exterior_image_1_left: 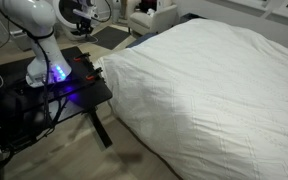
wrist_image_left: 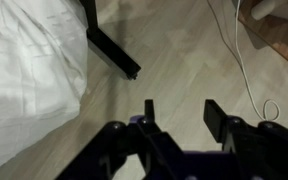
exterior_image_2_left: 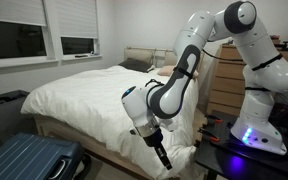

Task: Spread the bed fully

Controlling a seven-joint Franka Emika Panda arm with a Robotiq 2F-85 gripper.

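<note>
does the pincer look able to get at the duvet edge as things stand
Likely yes: the pincer hangs open low beside the bed, only bare floor between it and the duvet edge; the table leg stands aside.

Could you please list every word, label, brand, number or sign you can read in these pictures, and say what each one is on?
No text can be read in any view.
The bed: plain white duvet, no print.
The robot arm and gripper: no legible marking.
The blue suitcase: any label is too small to tell.
</note>
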